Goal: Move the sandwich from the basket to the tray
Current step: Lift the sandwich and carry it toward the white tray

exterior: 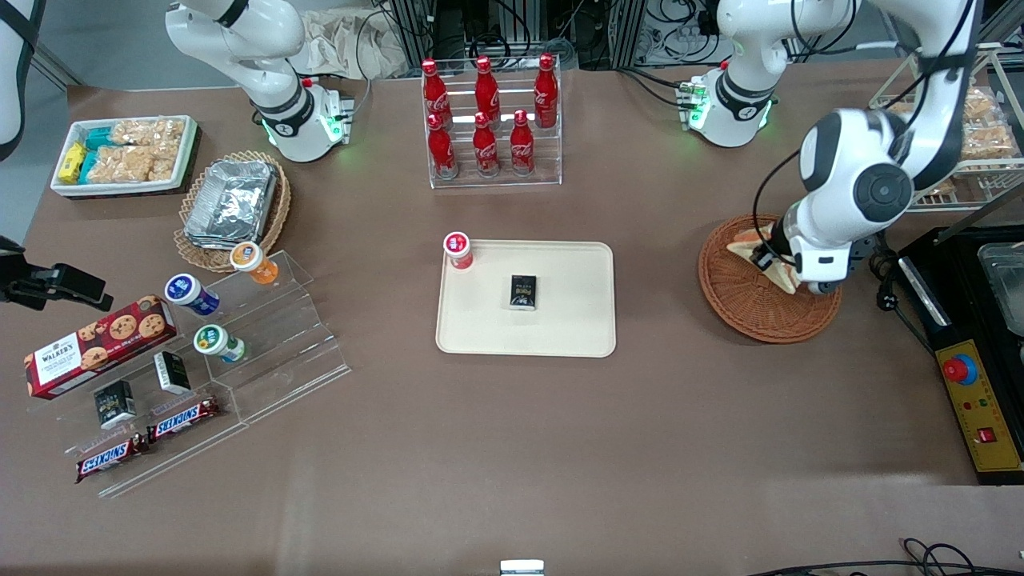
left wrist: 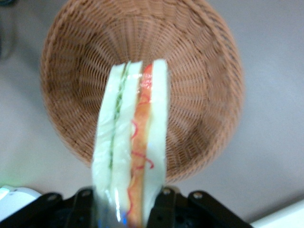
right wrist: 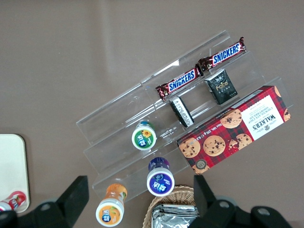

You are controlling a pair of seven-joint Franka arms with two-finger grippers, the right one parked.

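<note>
Hand (left wrist: 124,202) clamped on the sandwich (left wrist: 133,142), one finger (left wrist: 83,202) against each bread face. Sandwich held edge-on, red and green filling showing, sticking out from between the fingers above the basket (left wrist: 199,71). Lifted clear of the weave. Tray (exterior: 576,328) well apart toward the parked arm's end of the surface (exterior: 512,448), carrying a small dark box (exterior: 524,291).

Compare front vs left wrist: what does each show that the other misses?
Front: the tray, already holding a small black box and a red-capped cup, toward the parked arm's end from the basket. Left wrist only: the hand shut on the sandwich, lifted above the basket. Both: sandwich and basket.
</note>
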